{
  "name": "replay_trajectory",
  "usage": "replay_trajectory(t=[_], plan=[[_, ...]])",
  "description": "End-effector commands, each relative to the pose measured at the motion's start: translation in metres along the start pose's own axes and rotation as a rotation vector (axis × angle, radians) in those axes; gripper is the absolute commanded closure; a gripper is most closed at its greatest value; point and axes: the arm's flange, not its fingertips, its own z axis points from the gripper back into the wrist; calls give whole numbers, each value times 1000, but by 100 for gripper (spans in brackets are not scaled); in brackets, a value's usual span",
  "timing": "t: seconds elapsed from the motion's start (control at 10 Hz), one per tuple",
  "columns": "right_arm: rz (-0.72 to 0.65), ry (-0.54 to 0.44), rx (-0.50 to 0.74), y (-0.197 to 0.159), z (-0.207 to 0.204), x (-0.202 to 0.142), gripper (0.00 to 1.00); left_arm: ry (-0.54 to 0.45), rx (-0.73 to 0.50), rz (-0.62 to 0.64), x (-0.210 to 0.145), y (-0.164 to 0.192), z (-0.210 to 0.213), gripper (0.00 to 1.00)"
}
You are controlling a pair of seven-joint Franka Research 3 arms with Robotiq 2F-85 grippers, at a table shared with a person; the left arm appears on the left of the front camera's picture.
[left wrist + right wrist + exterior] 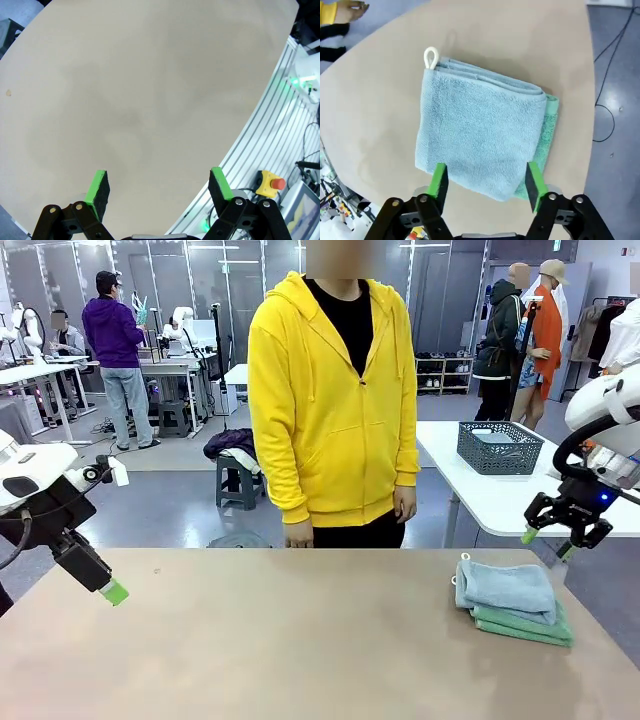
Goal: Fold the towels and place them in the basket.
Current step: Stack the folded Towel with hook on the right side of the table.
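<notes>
My right gripper (pixel 485 182) hangs with jaws spread wide and empty above the folded towels, its green pads (pixel 438 181) framing the near edge of the stack. The grey-blue towel (pixel 477 134) lies folded on top of the mint green towel (pixel 547 137), whose edge peeks out from under one side; a small white loop (pixel 430 57) sticks out at a far corner. My left gripper (pixel 157 189), also wide open and holding nothing, hovers over bare table (pixel 150 90) well apart from the stack. Beyond the towels stands a person in a yellow hoodie (pixel 333 400). The basket (pixel 499 447) sits on a white table (pixel 480 490) farther behind the stack.
</notes>
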Motion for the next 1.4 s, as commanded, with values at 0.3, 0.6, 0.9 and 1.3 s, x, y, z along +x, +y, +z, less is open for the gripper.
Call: replay_trajectory(t=[0.3, 0.6, 0.9, 1.3], plan=[[13, -66, -129, 50, 14, -38, 0, 8, 12, 9, 0, -1, -1, 0], [31, -48, -77, 37, 25, -32, 0, 8, 12, 9, 0, -1, -1, 0], [31, -48, -77, 37, 25, -32, 0, 8, 12, 9, 0, -1, -1, 0], [31, -48, -77, 37, 25, -32, 0, 8, 12, 9, 0, -1, -1, 0]])
